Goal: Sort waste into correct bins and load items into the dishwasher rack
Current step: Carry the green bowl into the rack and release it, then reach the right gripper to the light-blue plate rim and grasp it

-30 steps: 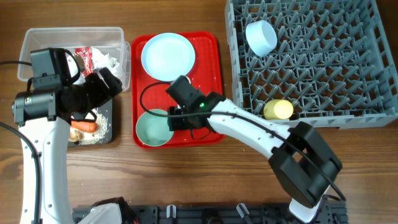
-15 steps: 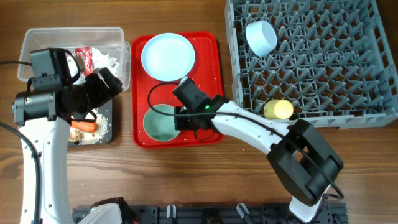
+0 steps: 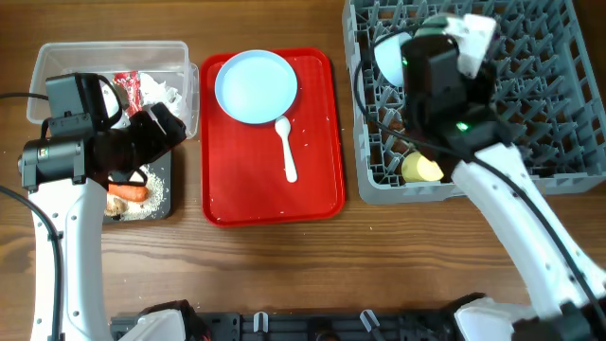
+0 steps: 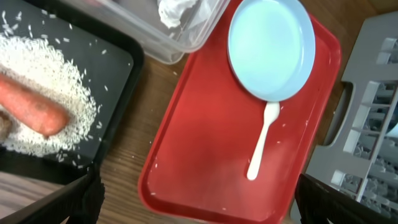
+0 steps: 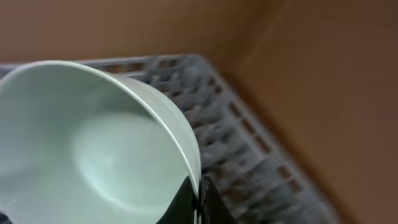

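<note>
My right gripper (image 3: 409,59) hangs over the back left of the grey dishwasher rack (image 3: 549,114), shut on the rim of a pale green bowl (image 5: 93,149). In the right wrist view its jaws (image 5: 198,199) pinch the bowl's wall above the rack (image 5: 236,143). A pale blue bowl (image 3: 386,52) shows partly beside the gripper, and a yellow cup (image 3: 422,169) lies in the rack. The pale blue plate (image 3: 256,87) and white spoon (image 3: 286,150) lie on the red tray (image 3: 322,189). My left gripper (image 3: 166,128) is open and empty above the bins.
The clear tub (image 3: 57,66) holds the red wrapper (image 3: 128,87) and white paper (image 3: 170,93). The black tray (image 3: 161,194) holds the carrot (image 3: 128,191) and rice (image 4: 56,68). The left wrist view shows the plate (image 4: 271,48) and spoon (image 4: 262,140).
My right gripper has lifted the bowl off the red tray's front and carried it right and back over the rack. The spoon now shows on the tray. The left arm has not moved.
</note>
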`<move>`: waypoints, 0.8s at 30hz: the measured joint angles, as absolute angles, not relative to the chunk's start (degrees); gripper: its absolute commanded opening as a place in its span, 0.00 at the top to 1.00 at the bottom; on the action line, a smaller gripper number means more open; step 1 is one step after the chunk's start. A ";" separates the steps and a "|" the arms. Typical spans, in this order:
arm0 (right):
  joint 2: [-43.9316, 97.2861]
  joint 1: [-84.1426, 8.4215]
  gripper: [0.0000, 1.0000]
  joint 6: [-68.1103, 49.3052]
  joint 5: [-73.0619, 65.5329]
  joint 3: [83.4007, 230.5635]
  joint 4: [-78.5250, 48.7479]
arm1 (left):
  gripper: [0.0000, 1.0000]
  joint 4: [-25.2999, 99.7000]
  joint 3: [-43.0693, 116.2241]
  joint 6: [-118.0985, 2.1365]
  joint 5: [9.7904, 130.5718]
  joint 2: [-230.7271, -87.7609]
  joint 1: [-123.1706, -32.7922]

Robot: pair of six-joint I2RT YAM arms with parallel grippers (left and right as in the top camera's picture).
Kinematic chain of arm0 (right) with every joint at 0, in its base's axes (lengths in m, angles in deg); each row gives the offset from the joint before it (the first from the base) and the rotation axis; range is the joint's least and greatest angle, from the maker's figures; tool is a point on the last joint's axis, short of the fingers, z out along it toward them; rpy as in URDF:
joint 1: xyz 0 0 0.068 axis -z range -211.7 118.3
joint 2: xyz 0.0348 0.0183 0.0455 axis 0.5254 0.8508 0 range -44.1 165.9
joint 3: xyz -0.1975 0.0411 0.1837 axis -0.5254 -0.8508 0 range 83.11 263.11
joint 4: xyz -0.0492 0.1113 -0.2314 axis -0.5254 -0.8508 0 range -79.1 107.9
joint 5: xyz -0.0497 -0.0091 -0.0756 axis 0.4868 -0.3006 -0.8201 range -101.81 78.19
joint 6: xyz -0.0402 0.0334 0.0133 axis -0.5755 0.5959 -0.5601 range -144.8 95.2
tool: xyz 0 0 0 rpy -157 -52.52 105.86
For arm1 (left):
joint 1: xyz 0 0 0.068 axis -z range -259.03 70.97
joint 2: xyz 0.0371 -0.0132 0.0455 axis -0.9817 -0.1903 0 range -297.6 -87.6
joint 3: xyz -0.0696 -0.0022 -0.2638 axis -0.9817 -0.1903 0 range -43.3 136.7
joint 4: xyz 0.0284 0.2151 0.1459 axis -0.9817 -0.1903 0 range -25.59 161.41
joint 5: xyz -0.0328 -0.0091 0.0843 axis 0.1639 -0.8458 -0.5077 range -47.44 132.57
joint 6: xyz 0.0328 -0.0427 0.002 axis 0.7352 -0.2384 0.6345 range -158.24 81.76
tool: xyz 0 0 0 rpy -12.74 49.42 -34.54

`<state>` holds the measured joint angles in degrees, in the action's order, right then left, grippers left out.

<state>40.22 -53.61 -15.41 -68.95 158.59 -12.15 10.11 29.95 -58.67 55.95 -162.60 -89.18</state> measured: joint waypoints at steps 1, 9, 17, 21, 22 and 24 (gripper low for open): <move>43.50 -53.61 0.96 -25.99 -73.54 158.54 -8.28 | 0.00 10.06 29.95 -58.67 55.97 -162.60 -89.18; 59.85 -55.03 0.96 -53.14 -78.66 158.70 -11.62 | 0.00 10.11 29.95 -58.67 55.97 -162.60 -89.16; 59.85 -62.42 0.73 -50.43 -76.52 159.11 -17.72 | 0.00 10.11 29.95 -58.67 55.97 -162.60 -89.16; 60.28 -69.59 0.00 -50.10 -68.52 159.09 -17.61 | 0.00 10.11 29.95 -58.67 55.95 -162.60 -89.16; 60.37 -70.59 0.00 -50.01 -66.29 159.09 -17.09 | 0.00 10.11 29.95 -58.67 55.97 -162.60 -89.16; 60.39 -71.05 0.00 -49.05 -63.93 159.07 -15.97 | 0.00 10.11 29.95 -58.67 55.97 -162.60 -89.18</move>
<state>60.39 -71.05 -49.05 -63.93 159.07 -15.97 10.11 29.95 -58.67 55.97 -162.60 -89.18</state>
